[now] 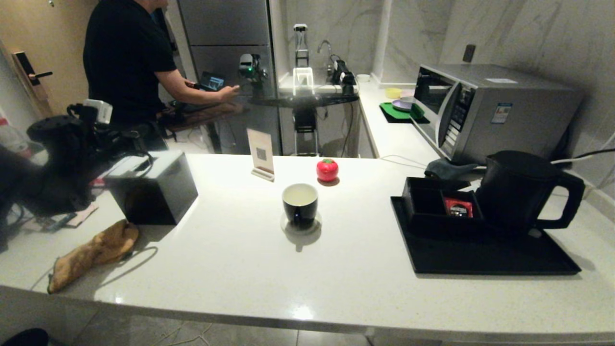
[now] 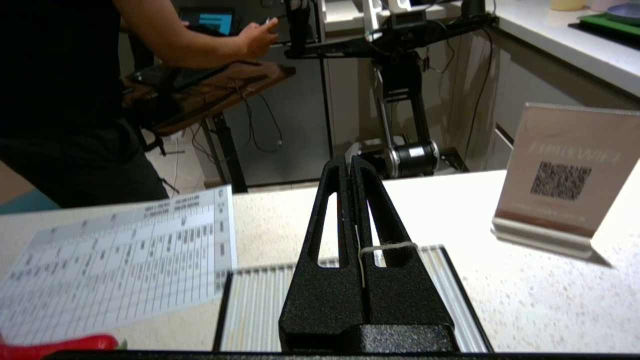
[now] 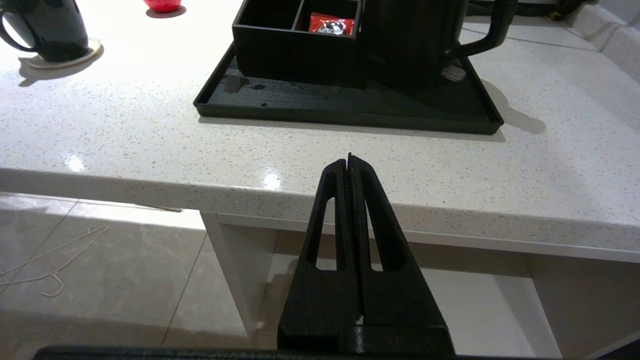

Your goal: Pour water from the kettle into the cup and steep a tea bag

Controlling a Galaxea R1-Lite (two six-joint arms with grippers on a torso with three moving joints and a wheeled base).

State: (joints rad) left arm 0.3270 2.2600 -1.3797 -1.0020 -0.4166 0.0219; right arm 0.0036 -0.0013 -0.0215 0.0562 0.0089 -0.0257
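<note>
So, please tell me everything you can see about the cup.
The cup is small and round, glossy black outside and white inside. It stands upright on a pale round coaster near the middle of the counter. The right wrist view shows a loop handle on its side. Its inside looks pale; whether it holds water cannot be told. No gripper touches it.
</note>
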